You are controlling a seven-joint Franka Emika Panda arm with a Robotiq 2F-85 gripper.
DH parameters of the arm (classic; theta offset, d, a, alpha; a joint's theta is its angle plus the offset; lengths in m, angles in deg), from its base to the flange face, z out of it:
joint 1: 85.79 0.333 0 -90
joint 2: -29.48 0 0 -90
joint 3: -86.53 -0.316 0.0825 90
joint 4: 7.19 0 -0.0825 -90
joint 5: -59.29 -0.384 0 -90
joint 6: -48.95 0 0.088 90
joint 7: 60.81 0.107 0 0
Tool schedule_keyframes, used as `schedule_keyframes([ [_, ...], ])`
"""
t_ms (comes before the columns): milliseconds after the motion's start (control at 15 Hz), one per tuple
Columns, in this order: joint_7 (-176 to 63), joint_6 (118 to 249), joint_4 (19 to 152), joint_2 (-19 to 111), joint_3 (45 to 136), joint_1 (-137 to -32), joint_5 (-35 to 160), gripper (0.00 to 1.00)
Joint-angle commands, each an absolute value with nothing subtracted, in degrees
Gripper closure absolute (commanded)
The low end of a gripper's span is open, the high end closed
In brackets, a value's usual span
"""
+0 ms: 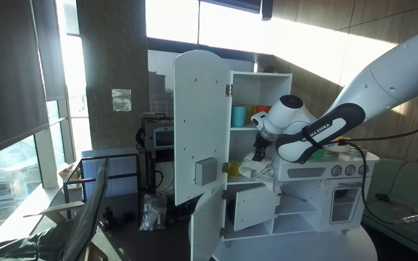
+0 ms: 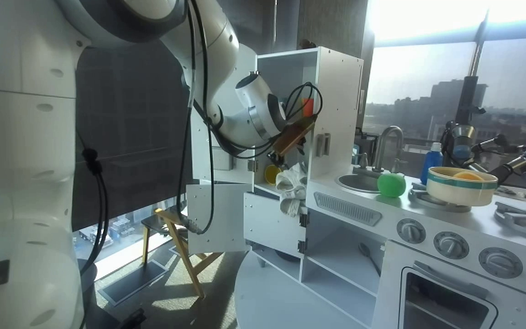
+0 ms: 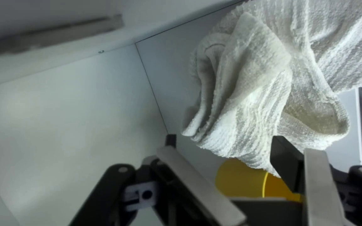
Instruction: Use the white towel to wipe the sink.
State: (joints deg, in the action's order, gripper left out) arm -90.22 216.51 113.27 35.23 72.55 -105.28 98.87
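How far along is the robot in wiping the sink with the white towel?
Looks done: the hand is lined up at the white towel. In progress, probably: letting go of the towel and backing away; its fingers stand apart, nothing clamped. Left: only moving the hand away from the towel, which drapes off the cabinet shelf.

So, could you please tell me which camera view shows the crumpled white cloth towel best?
The wrist view: the crumpled white cloth towel appears largest there, folds and ribbed texture clear, though the frame cuts it off top and right. Both exterior views show it smaller, with one end hanging down.
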Motion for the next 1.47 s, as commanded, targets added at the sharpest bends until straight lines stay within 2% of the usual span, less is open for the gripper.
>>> schedule_keyframes([
  [0, -105.3, 215.6, 118.2, 30.9, 67.4, -107.8, 83.2, 0.0],
  [200, -117.6, 214.2, 119.9, 30.6, 59.8, -111.0, 68.1, 0.0],
  [467, -131.6, 201.4, 118.7, 25.7, 56.6, -112.7, 48.5, 0.0],
  [600, -136.8, 192.5, 120.6, 19.4, 59.6, -112.7, 40.3, 0.0],
  [667, -136.6, 187.7, 120.9, 17.2, 69.6, -104.4, 40.3, 0.0],
  [733, -137.6, 182.7, 121.5, 14.6, 64.3, -111.9, 39.6, 0.0],
  [800, -135.9, 178.4, 121.5, 12.6, 75.1, -103.0, 42.4, 0.0],
  [1133, -130.0, 172.3, 128.5, 2.7, 88.1, -96.6, 49.5, 0.0],
  [1400, -122.2, 173.7, 132.2, -1.4, 92.1, -95.9, 55.1, 0.0],
])
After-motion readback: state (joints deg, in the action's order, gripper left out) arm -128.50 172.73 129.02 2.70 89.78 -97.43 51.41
